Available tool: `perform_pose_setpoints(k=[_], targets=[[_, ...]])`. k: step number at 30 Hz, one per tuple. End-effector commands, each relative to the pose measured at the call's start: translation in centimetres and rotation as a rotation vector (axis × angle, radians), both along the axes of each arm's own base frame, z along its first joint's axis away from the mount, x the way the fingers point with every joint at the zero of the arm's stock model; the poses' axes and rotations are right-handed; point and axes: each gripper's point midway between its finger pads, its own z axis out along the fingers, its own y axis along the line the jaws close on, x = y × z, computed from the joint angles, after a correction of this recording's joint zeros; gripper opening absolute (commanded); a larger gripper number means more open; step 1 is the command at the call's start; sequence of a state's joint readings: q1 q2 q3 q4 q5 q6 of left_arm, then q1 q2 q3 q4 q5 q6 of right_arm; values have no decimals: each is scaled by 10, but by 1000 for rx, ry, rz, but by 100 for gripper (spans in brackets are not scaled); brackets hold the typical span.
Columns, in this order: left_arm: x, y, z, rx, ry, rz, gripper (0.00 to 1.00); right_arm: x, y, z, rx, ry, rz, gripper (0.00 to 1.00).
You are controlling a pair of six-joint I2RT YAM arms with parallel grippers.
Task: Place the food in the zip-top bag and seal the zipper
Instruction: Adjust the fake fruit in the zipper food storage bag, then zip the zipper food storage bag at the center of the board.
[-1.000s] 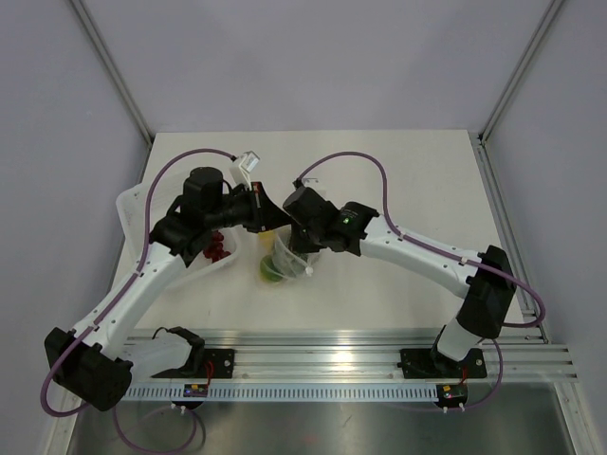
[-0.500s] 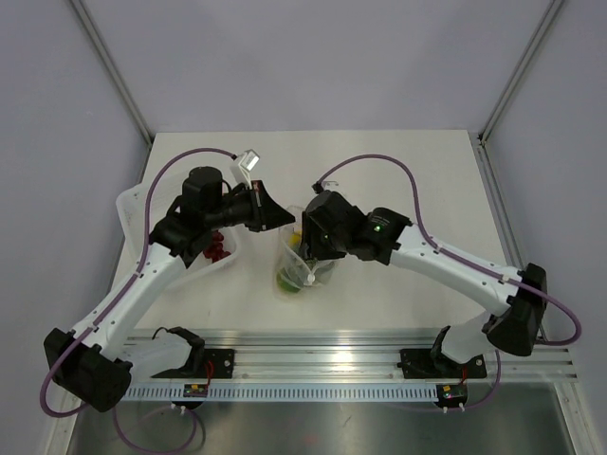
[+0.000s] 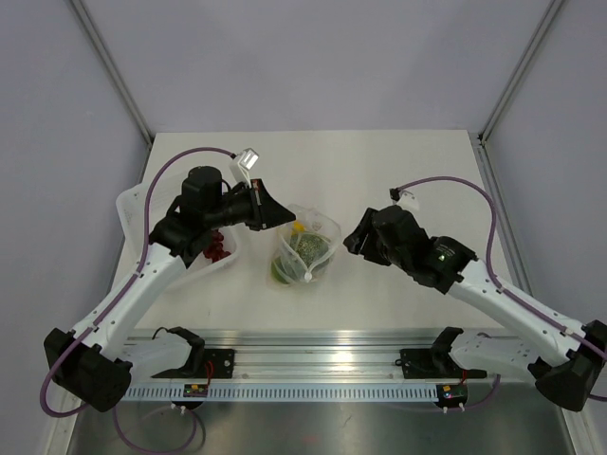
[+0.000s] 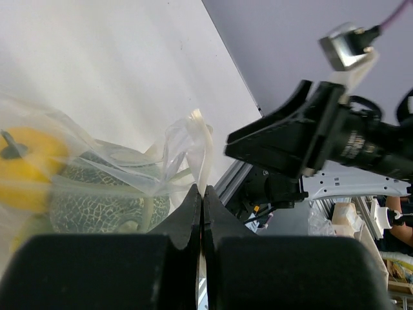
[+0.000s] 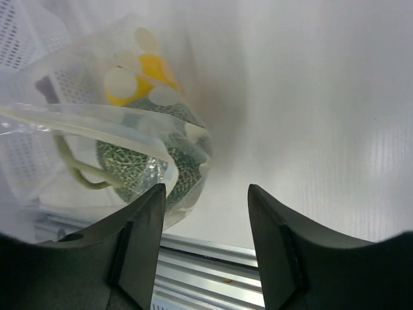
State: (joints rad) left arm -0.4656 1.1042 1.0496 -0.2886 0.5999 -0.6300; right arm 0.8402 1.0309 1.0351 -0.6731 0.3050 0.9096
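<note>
The zip-top bag [image 3: 308, 248] sits mid-table with the yellow fruit [image 3: 298, 227] and the grey-green fruit [image 3: 309, 246] inside. My left gripper [image 3: 287, 217] is shut on the bag's top left edge. In the left wrist view its jaws [image 4: 202, 191] pinch the pale zipper strip [image 4: 199, 145], with the yellow fruit [image 4: 26, 169] and the netted grey-green fruit [image 4: 97, 201] behind the plastic. My right gripper [image 3: 351, 240] is open and empty, just right of the bag. In the right wrist view [image 5: 206, 194] the bag [image 5: 139, 129] lies ahead on the left, its zipper strip [image 5: 97, 119] across it.
A white perforated tray [image 3: 133, 204] with small red fruits [image 3: 218, 248] stands left of the bag, under my left arm. An aluminium rail [image 3: 332, 351] runs along the table's near edge. Grey walls close in the left, back and right.
My right gripper has let go of the bag and drawn back to the right, jaws open. The bag has shifted a little right. My left gripper keeps its hold.
</note>
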Motion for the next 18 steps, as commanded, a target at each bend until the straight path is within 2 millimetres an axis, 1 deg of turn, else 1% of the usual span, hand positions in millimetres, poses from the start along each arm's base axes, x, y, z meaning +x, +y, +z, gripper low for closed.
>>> perform_pose_setpoints(k=[1, 3, 4, 6, 10, 12, 14, 15, 17, 18], targets=[[3, -3, 21, -49, -73, -12, 0, 12, 24, -10, 95, 19, 14, 62], [3, -3, 17, -41, -65, -10, 0, 13, 33, -11, 114, 20, 46, 64], [2, -2, 18, -42, -68, -8, 0, 12, 38, -13, 119, 29, 67, 66], [2, -2, 17, -41, -66, -7, 0, 15, 44, -13, 143, 21, 74, 66], [1, -1, 16, -43, -65, -6, 0, 17, 56, -18, 195, 42, 78, 66], [0, -1, 16, -45, -62, -7, 0, 18, 61, -20, 205, 51, 84, 63], [1, -2, 19, -51, -67, -4, 0, 18, 64, -27, 206, 71, 87, 56], [1, -1, 20, -53, -71, 2, 0, 19, 65, -29, 206, 76, 84, 45], [1, 0, 23, -59, -79, 8, 0, 21, 65, -36, 200, 88, 70, 37], [2, 0, 24, -60, -81, 12, 0, 21, 64, -38, 195, 91, 67, 25]])
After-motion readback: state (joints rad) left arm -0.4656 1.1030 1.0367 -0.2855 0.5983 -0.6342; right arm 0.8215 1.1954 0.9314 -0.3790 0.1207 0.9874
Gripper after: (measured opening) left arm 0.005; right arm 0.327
